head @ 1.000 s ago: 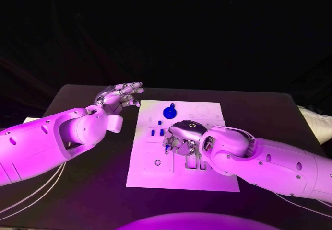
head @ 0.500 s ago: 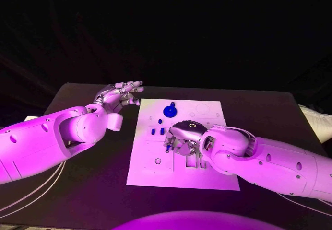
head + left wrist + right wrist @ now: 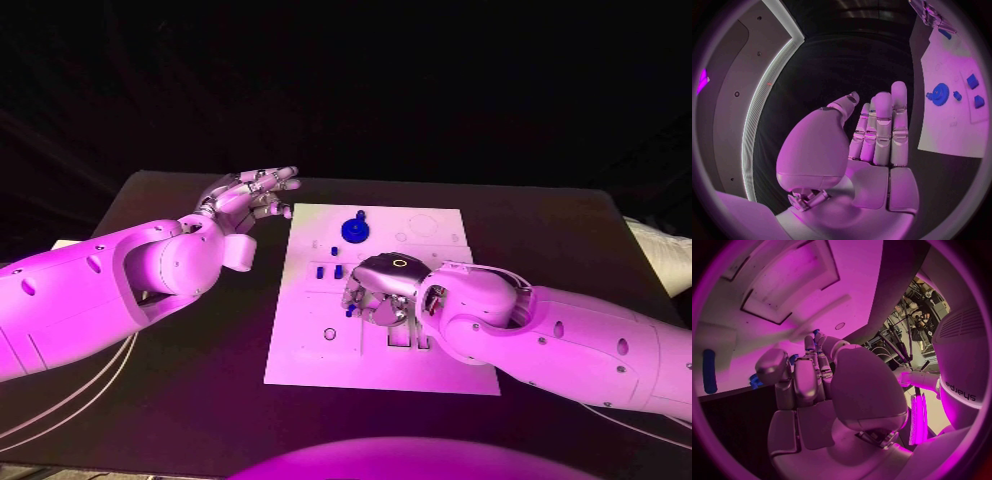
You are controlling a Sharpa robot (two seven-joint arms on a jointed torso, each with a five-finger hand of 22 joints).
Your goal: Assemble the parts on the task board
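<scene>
**Right hand curled over the board, left hand held off to the side**

Head view: the board (image 3: pixel 378 295) lies in the middle of the black table (image 3: pixel 173 330). The right hand (image 3: pixel 378 290) is down over the board's middle, fingers curled in close around a small blue part (image 3: pixel 351 309) at their tips. Near the board's far end lies a blue gear (image 3: pixel 353 232), with three small blue pieces (image 3: pixel 329 271) between it and the right hand. The left hand (image 3: pixel 248 199) hovers above the table just beside the board's far left corner, fingers close together, holding nothing.

Left wrist view: the left hand (image 3: pixel 873 135) shows fingers straight and side by side, palm bare. The board (image 3: pixel 954 100) carries the gear (image 3: pixel 940 94).

Right wrist view: the right hand (image 3: pixel 817 385) has its fingers bunched against the board (image 3: pixel 761 315), bits of blue part (image 3: pixel 793 358) showing between them.
</scene>
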